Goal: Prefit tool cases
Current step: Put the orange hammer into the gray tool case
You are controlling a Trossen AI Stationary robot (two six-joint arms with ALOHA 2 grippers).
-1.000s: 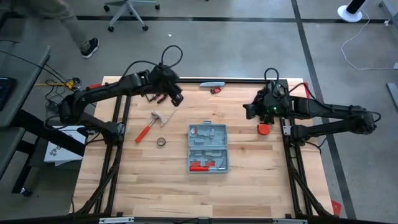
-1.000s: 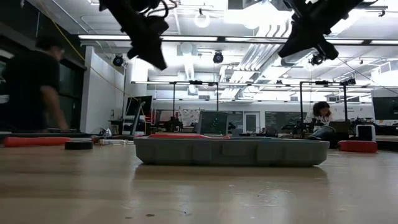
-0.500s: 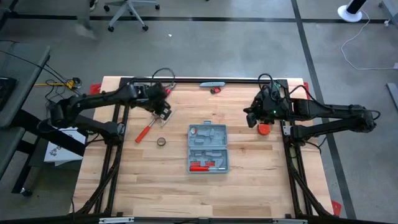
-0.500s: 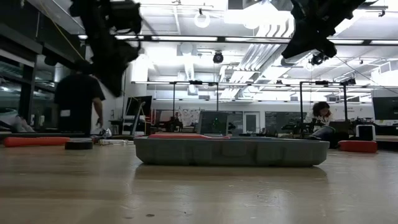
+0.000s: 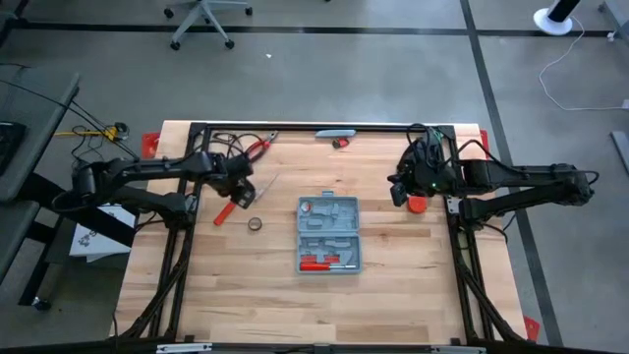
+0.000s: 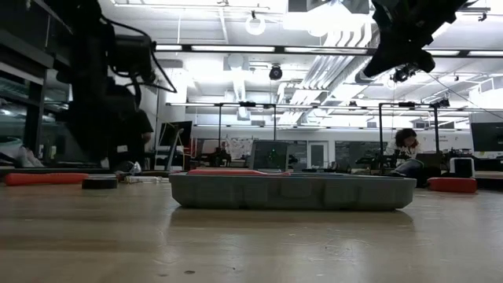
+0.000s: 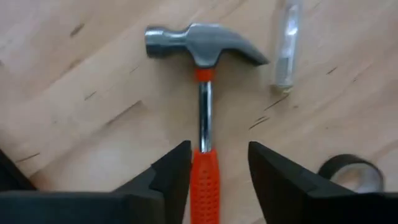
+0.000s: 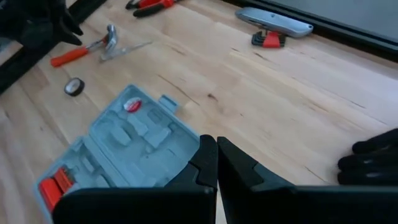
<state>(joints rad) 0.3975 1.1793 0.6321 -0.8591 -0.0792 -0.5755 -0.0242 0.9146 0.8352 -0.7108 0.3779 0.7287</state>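
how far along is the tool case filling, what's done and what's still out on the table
Early. Done: the tool case lies open with a red item in its lower slots and a small round red-and-white piece near the top. In hand: the left gripper is open astride the hammer handle, not closed. Left: pliers, tape roll, utility knife. The right gripper waits shut.

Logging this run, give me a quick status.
Left end effector open, straddling hammer handle. Right end effector shut, raised near case. Case open on table, nothing blocking it.
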